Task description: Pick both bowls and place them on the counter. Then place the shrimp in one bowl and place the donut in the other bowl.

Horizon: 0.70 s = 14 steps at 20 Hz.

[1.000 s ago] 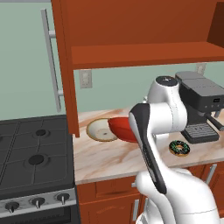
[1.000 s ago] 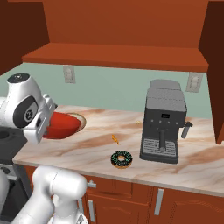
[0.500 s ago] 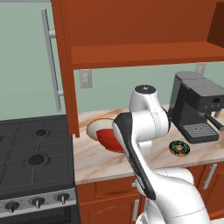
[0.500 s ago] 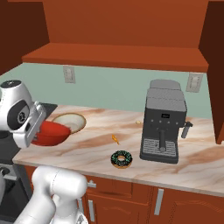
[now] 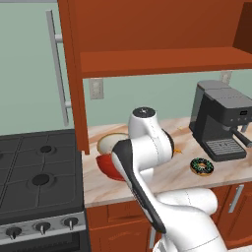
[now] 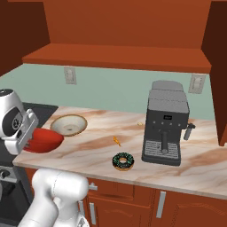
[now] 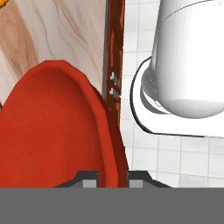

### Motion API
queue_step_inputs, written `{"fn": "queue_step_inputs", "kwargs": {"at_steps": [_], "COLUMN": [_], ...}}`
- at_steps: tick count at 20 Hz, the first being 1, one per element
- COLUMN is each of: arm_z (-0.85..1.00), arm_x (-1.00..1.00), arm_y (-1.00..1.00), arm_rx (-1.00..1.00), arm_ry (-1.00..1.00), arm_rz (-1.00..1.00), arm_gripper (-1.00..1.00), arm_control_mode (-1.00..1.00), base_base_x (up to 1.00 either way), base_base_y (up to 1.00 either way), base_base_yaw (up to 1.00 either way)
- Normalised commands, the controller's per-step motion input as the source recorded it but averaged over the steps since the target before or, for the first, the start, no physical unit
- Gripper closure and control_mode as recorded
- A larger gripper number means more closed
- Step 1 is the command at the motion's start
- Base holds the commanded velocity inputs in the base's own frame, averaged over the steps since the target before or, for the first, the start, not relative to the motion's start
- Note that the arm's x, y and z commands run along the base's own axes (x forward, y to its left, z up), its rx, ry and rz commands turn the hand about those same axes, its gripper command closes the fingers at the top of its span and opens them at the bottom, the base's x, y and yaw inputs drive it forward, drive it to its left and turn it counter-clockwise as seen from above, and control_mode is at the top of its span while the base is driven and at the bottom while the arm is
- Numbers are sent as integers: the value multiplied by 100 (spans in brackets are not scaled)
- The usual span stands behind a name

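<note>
Counter (image 6: 88, 144) edge, hand (image 7: 111, 177) pinching red bowl (image 6: 43, 140) rim

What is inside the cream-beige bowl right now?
Nothing visible: the cream bowl shows a bare inside on the counter. The shrimp and donut lie outside it. The arm covers part of it in the left base view.

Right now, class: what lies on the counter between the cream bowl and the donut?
In the right base view, the small orange shrimp lies between the cream bowl and the donut; otherwise bare counter.
</note>
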Motion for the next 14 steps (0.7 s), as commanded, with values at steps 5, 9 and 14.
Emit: {"fn": "queue_step_inputs", "kwargs": {"at_steps": [5,9,14], "arm_z": [-25,-23,-25], "arm_x": [9,11,18], "arm_y": [23,9,0], "arm_rx": [0,-1,-4], "arm_ry": [0,0,1], "arm_rz": [0,-3,-9], "arm_gripper": [100,100,100], "arm_control_mode": [-100,-100,-100], "base_base_x": [0,0,0], "base_base_y": [0,0,0], "base_base_yaw": [0,0,0]}}
